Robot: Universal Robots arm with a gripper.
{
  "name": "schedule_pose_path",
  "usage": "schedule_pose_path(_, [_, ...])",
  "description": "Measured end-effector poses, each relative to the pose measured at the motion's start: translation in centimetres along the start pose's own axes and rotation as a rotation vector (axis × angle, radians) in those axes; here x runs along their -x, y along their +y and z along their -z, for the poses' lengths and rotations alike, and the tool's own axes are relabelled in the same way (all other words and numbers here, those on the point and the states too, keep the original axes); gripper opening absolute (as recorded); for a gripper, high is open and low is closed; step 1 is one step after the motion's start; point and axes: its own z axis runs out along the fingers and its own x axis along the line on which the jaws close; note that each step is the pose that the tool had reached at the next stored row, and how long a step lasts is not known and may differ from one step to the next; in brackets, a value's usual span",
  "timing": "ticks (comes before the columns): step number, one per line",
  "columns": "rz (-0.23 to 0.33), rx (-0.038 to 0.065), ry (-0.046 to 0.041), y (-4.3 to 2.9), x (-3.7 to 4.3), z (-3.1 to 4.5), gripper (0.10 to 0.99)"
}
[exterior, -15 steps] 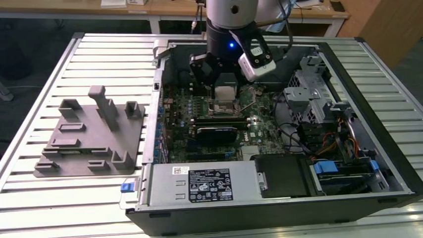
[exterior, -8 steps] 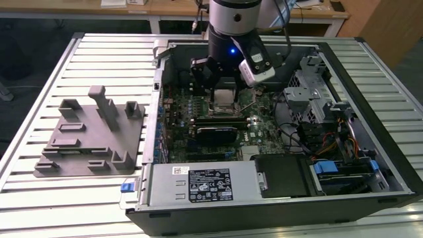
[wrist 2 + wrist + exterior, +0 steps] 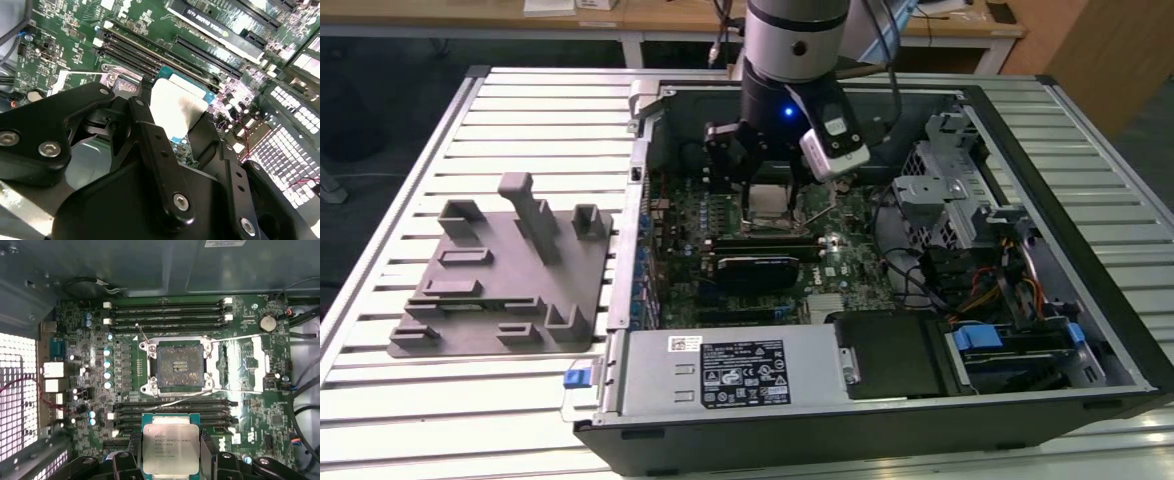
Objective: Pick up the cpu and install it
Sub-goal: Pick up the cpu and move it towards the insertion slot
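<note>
My gripper is shut on the cpu, a flat square chip with a shiny silver top and a green rim, held by two opposite edges between the black fingers. In the second wrist view the cpu sits between the same gripper, a little above the green motherboard. The black-framed socket lies open and bare, its metal frame and lever swung aside, a short way from the cpu. In the exterior view the gripper hangs inside the open computer case over the board's upper part.
Memory slots run on both sides of the socket. A grey plastic tray with upright blocks lies on the slatted table at the exterior view's left. A power supply, drive cage and cables crowd the case.
</note>
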Motion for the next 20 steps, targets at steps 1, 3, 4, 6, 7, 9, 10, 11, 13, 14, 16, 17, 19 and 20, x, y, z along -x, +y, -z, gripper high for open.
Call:
schedule_pose_path(1, [0.000,0.000,0.0010,0.15,0.06,-0.15,0.541])
schedule_pose_path(3, [-0.001,0.000,0.0027,0.48,0.16,-0.44,0.541])
schedule_pose_path(4, [-0.001,0.000,0.0034,0.69,0.18,-0.59,0.541])
schedule_pose_path(6, [-0.001,0.000,0.0041,1.15,0.19,-0.87,0.541])
schedule_pose_path(7, [-0.001,0.000,0.0044,1.37,0.19,-1.01,0.541])
schedule_pose_path(9, [-0.001,0.000,0.0050,1.80,0.19,-1.30,0.541])
schedule_pose_path(10, [-0.001,0.000,0.0051,2.04,0.19,-1.44,0.541])
schedule_pose_path(11, [-0.001,0.000,0.0053,2.27,0.18,-1.58,0.541])
schedule_pose_path(13, [-0.001,0.000,0.0057,2.70,0.20,-1.87,0.541])
schedule_pose_path(14, [-0.001,0.000,0.0058,2.94,0.21,-2.01,0.541])
schedule_pose_path(16, [-0.001,-0.001,0.0061,3.36,0.24,-2.29,0.541])
schedule_pose_path(17, [-0.001,0.000,0.0061,3.51,0.26,-2.46,0.541])
schedule_pose_path(19, [-0.001,0.000,0.0060,3.73,0.32,-2.84,0.541])
schedule_pose_path(20, [-0.001,0.000,0.0060,3.81,0.35,-3.03,0.541])
